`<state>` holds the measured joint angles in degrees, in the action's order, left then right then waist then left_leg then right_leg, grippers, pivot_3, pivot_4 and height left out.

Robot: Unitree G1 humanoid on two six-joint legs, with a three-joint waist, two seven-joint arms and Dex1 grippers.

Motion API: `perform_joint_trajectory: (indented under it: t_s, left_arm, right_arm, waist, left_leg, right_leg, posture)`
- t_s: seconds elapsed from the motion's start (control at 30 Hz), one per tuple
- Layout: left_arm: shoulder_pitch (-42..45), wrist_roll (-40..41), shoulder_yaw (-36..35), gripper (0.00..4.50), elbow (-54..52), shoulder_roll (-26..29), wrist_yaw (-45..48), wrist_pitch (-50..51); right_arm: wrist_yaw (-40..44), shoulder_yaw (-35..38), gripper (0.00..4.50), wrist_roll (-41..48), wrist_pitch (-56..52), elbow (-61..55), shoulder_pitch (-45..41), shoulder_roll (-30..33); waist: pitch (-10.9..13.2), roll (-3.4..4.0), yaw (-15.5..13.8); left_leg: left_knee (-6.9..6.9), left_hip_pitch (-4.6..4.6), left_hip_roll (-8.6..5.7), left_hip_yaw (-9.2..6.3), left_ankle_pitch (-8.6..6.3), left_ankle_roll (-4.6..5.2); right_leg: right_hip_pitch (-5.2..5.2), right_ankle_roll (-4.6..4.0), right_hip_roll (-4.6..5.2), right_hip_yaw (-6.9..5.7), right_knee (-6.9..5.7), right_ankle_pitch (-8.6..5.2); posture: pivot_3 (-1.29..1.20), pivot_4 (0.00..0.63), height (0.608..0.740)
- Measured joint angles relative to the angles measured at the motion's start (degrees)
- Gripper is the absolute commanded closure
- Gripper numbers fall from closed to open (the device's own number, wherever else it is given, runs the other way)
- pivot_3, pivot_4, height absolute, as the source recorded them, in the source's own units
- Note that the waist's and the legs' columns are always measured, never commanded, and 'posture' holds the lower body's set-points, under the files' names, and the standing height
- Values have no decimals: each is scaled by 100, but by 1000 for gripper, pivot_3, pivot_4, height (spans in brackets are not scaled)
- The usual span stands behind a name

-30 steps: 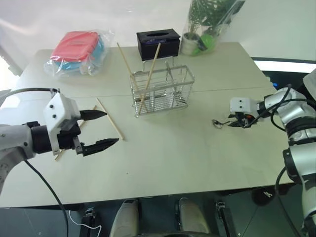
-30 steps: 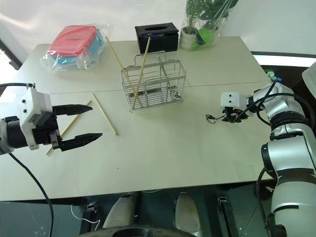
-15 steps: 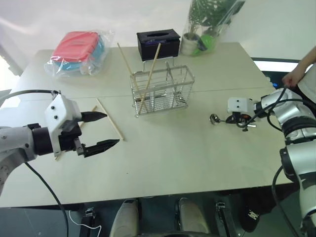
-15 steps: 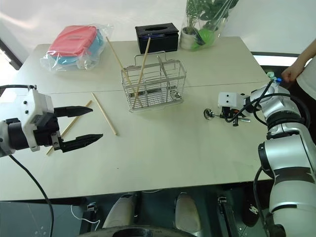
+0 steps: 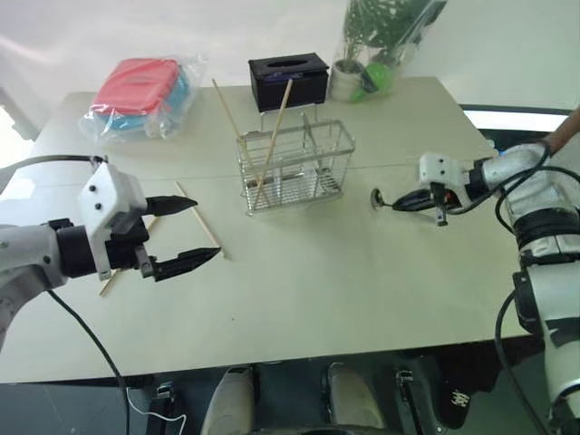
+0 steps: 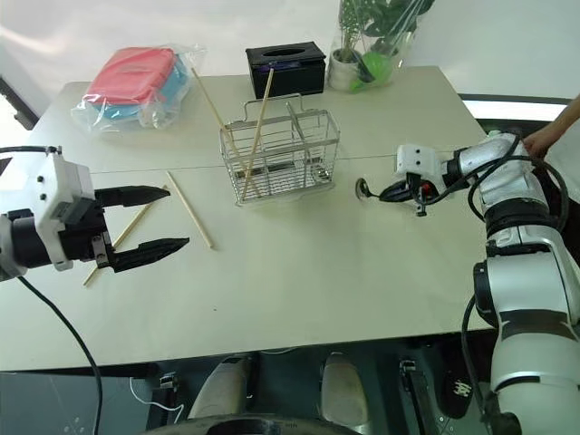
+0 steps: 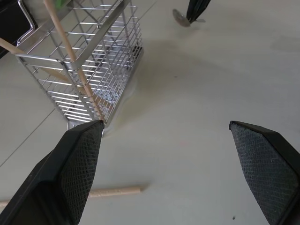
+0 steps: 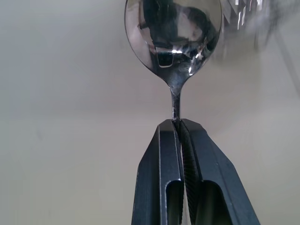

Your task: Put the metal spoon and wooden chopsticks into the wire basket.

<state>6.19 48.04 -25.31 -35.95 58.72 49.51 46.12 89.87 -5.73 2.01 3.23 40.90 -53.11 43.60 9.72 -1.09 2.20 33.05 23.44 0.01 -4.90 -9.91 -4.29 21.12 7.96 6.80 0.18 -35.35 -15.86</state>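
Note:
The wire basket stands mid-table with two wooden chopsticks leaning in it. Two more chopsticks lie flat on the table: one left of the basket, one partly behind my left gripper. My right gripper is shut on the handle of the metal spoon, lifted just right of the basket, bowl pointing toward it. In the right wrist view the spoon bowl sticks out past the closed fingers. My left gripper hangs open above the table's left side, holding nothing.
A black tissue box sits behind the basket, a potted plant to its right. A plastic bag with a red and blue item lies at the back left. A person's hand shows at the right edge.
My right gripper closed on the spoon, lifted it off the table and carried it left toward the basket. The left gripper stayed where it was.

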Motion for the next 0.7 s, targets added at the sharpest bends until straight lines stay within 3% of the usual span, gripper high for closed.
perform_joint_trajectory:
  t_s: [0.1, 0.17, 0.33, 0.5, 0.7]
  left_arm:
    - [34, -13, 22, 0, 36, 0, 6, -21]
    - [99, -75, 114, 0, 128, 0, 19, -46]
    - [271, -141, 227, 0, 252, 0, 57, -76]
    - [370, -212, 352, 0, 365, 0, 113, -179]
    - [368, -262, 375, 0, 387, 0, 129, -218]
  right_arm:
    - [-43, 255, 4457, 831, -1542, -1447, 373, -12]
    - [-503, 679, 4457, 1598, -2903, -2429, 240, -92]
    - [-1813, 1247, 4457, 2156, -3909, -2636, -558, -692]
    - [-3462, 1434, 4457, 2005, -3662, -1812, -1260, -1466]
    - [-4452, 1419, 4457, 1752, -2957, -881, -1284, -2118]
  waist:
    - [5, 8, -27]
    - [5, 8, -26]
    - [0, 0, 17]
    - [-1, -3, 20]
    - [1, -3, 15]
  left_leg:
    - [3, 3, 0, 1, 0, 0]
    - [5, 0, 0, 1, 0, 0]
    - [4, 2, 1, 2, 0, -1]
    - [-4, 10, 1, 5, 0, 0]
    - [-3, 15, 1, 5, 0, 1]
  right_leg:
    - [2, -3, 0, 1, -2, -2]
    - [4, -20, 0, 1, -3, -11]
    - [11, -23, 0, 1, -1, -12]
    - [22, -18, 0, 1, 1, -9]
    - [25, -3, 0, 1, -2, 0]
  posture:
    - [0, 150, 710]
    - [0, 150, 710]
    - [0, 150, 710]
    - [0, 150, 710]
    - [0, 150, 710]
